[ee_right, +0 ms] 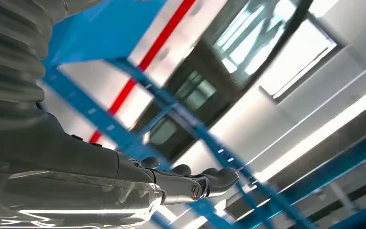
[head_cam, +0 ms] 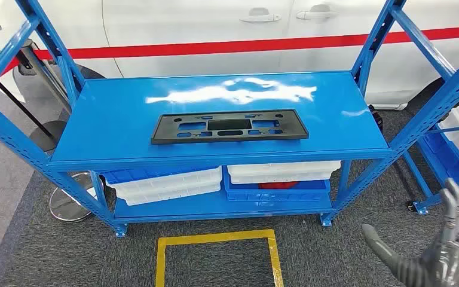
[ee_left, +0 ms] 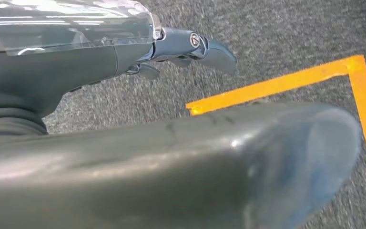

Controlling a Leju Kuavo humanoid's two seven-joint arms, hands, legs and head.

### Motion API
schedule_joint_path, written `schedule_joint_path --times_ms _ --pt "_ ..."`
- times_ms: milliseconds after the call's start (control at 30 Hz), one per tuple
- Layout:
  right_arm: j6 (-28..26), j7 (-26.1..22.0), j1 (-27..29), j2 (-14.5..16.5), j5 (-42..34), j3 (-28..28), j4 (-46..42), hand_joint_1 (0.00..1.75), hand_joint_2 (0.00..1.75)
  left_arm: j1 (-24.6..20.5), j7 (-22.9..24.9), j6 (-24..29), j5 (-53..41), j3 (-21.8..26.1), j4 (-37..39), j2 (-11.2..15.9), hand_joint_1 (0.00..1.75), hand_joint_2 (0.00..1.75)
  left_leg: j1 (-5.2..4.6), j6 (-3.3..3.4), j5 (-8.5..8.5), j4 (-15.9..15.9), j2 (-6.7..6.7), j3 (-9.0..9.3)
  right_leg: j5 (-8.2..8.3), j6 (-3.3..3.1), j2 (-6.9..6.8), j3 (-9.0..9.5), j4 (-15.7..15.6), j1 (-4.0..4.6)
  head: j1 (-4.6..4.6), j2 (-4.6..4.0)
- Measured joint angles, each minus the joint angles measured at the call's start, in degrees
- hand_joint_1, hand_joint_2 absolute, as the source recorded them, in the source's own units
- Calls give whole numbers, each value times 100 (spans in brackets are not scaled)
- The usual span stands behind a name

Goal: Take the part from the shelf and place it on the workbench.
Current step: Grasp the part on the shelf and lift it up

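Fingers on your right hand are spread apart and hold nothing; you can see that hand raised at the lower right of the head view, off to the right of the shelf and well apart from the part. In the right wrist view the fingers stretch out loosely in front of the blue uprights, again with nothing in them. Your left hand hangs low over the grey carpet near the yellow floor marking; its fingers extend forward and grip nothing.

You will find the part lying flat on the shelf's upper deck, roughly in the middle, long side facing you and tilted very slightly. It is a flat black rectangular panel with several cut-out openings along its length. White bins sit on the deck below.

Expect it to handle as a light, stiff moulded plate: it should not sag much, but being thin and long it may flex or swing if you take it by one end only. Lying flush on a glossy painted deck, it gives you little edge to get under, and it may skate away if you push on it. Consider taking it at the near long edge or by its two short ends, one hand each, or hooking fingers through a cut-out near the middle so the weight balances. You cannot judge its surface grip from here, so close firmly before lifting.
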Motion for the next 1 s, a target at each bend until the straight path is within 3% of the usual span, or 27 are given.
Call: schedule_joint_path --times_ms 100,200,267,333,367,400,467,533,667,733,800,867,900,933,1000 --pt "-73 99 -169 -114 280 355 53 0 175 -2 2 -22 -24 5 0 -8 0 0 -22 30 -3 13 4 -4 25 39 3 7 -38 -24 0 0" --pt "-333 314 -444 -197 883 780 175 0 175 -15 7 -32 -60 9 0 -28 0 0 7 130 106 -179 31 82 19 108 -4 11 -50 -28 1 -1" --pt "-443 492 -614 -213 1126 1000 299 0 175 -21 6 -26 -69 9 0 -54 0 0 44 171 178 -303 46 157 -211 105 -9 -214 394 -19 1 0" --pt "-471 680 -711 -218 1205 1194 447 0 175 -21 2 -6 -68 11 0 -69 0 0 44 178 171 -313 44 167 -492 108 -7 -648 1164 -25 0 0" --pt "-473 763 -737 -218 1217 1283 520 0 131 -18 1 14 -66 14 0 -74 0 0 45 168 152 -303 38 176 -518 116 -9 -818 1419 -35 0 -1" --pt "-465 832 -758 -221 1204 1364 586 0 87 -15 5 39 -60 20 0 -79 0 0 48 150 124 -287 30 193 -427 125 -11 -891 1468 -47 0 -1" --pt "-424 946 -820 -236 1115 1503 706 0 0 -11 31 86 -44 37 0 -98 0 0 66 90 29 -224 9 254 30 141 -16 -702 891 -76 1 -1" --pt "-361 1016 -896 -254 989 1598 821 0 0 -13 69 121 -28 61 1 -116 0 0 64 9 -89 -134 -4 262 285 120 -6 -431 277 -74 0 -1" --pt "-200 1132 -1039 -261 766 1726 1032 0 0 -28 155 227 16 94 4 -147 0 0 54 -94 -187 -63 -6 221 208 -27 14 -388 134 -49 -4 0" --pt "-135 1154 -1164 -261 711 1773 1146 0 87 -34 196 264 36 114 4 -169 0 0 66 -156 -330 171 10 141 184 -89 1 -358 122 -65 -4 0" --pt "-98 1159 -1288 -261 702 1819 1270 0 175 -39 227 275 51 127 5 -198 0 0 93 -221 -635 873 29 -226 162 -128 -23 -339 116 -71 -4 0" --pt "-96 1177 -1374 -260 790 1868 1414 0 175 -31 245 269 56 138 6 -220 0 0 119 -255 -835 1606 36 -693 146 -145 -39 -332 119 -65 -4 0" --pt "-122 1203 -1416 -251 900 1905 1497 0 175 -24 249 263 55 145 7 -228 0 0 126 -259 -768 1713 37 -813 137 -147 -40 -322 119 -64 -4 0" --pt "-165 1246 -1465 -232 1052 1953 1592 0 175 -17 253 258 48 151 7 -236 0 0 132 -254 -581 1589 38 -824 128 -145 -34 -302 120 -64 -4 0" --pt "-307 1365 -1586 -147 1444 2075 1817 0 175 -17 262 246 22 156 7 -242 0 0 134 -221 -54 839 44 -589 105 -123 -21 -247 115 -62 -4 0"
